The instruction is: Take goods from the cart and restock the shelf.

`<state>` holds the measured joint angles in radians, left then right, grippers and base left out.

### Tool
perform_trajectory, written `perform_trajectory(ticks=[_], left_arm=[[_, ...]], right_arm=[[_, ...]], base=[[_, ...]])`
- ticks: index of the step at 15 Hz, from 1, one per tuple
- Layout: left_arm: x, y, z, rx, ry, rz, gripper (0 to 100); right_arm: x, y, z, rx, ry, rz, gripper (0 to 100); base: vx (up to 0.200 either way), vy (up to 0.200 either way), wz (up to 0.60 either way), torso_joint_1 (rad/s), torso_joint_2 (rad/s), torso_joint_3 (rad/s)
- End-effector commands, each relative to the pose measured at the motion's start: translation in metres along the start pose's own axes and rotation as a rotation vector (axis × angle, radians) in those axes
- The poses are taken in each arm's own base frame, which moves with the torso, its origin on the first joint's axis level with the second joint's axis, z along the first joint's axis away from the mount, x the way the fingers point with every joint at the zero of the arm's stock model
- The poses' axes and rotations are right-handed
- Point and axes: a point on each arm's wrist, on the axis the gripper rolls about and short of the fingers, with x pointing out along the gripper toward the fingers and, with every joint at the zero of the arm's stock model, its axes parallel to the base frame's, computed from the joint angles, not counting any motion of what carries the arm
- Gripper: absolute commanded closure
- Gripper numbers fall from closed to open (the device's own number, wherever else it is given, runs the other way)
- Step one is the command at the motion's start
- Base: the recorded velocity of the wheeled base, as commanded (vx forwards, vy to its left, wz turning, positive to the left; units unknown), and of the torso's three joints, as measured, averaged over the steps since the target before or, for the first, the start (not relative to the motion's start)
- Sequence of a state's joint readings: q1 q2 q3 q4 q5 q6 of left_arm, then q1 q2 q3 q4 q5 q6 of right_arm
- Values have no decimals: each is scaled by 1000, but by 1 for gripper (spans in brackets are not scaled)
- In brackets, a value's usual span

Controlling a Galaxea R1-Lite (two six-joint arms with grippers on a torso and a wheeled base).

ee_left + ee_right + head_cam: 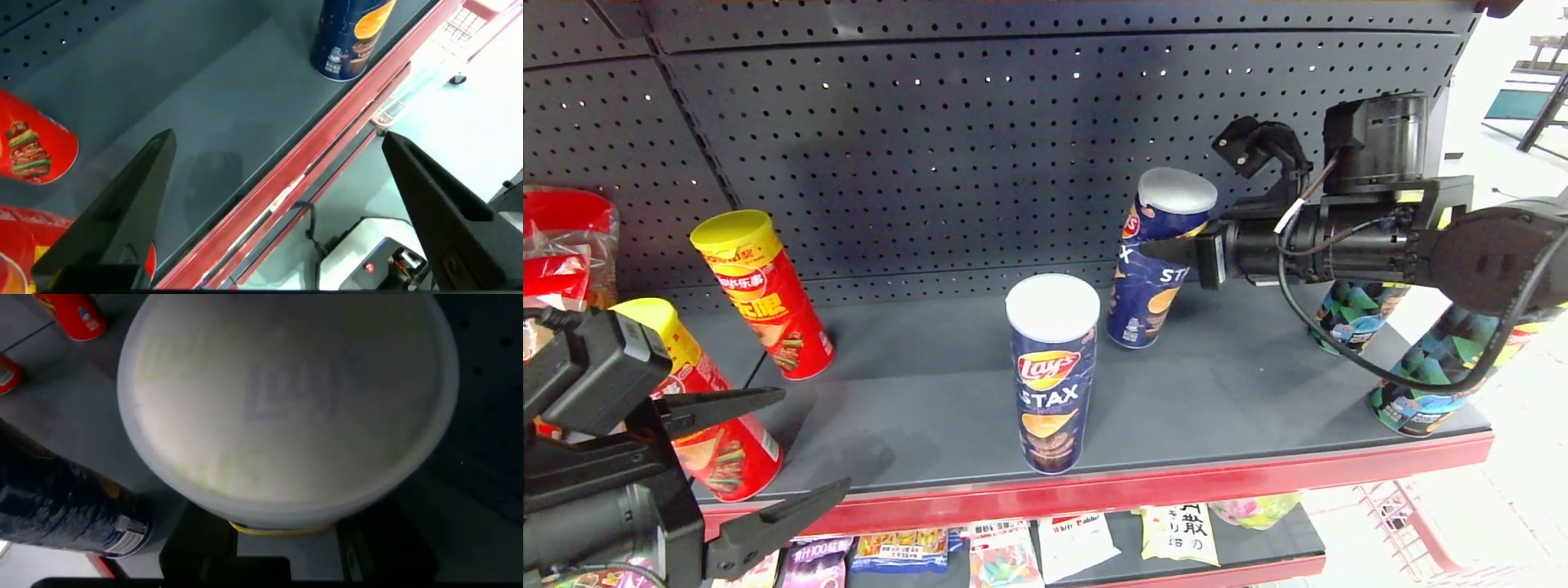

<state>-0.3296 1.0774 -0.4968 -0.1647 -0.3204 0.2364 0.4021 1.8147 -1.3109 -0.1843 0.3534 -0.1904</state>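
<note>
Blue chip can (1147, 302) with a white lid (286, 400) leans tilted near the back of the grey shelf (915, 384), just before the pegboard. The right gripper (1172, 249) pinches it just under the lid. A second blue can (1052, 376) stands upright at the shelf's front edge. Two red cans (764, 294) stand farther left. The left gripper (815, 441) hangs with its fingers spread wide at the red front lip, holding nothing.

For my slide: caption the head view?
Right gripper grips a tilted blue can on the shelf; left gripper hangs open.
</note>
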Motion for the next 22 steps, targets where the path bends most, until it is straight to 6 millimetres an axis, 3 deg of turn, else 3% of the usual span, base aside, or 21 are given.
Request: perform_trajectory(ticks=[1, 5, 13, 14, 19, 22], left_arm=[[2, 1, 0, -2, 5, -2, 0], [5, 2, 1, -4, 11, -3, 0], [8, 3, 1, -7, 21, -7, 0], [8, 3, 1, -7, 21, -7, 0], [14, 4, -1, -17, 42, -15, 0], [22, 9, 7, -18, 46, -15, 0]], right_arm=[[15, 6, -3, -6, 11, 31, 100], [28, 20, -7, -12, 30, 76, 100], [43, 22, -11, -14, 42, 88, 100], [44, 22, -12, -13, 44, 89, 0], [35, 24, -11, -8, 49, 72, 0], [8, 30, -17, 10, 76, 30, 0]], base=[[0, 0, 0, 0, 0, 0], [0, 0, 0, 0, 0, 0], [0, 0, 0, 0, 0, 0], [0, 0, 0, 0, 0, 0], [0, 0, 0, 0, 0, 0], [0, 0, 0, 0, 0, 0]])
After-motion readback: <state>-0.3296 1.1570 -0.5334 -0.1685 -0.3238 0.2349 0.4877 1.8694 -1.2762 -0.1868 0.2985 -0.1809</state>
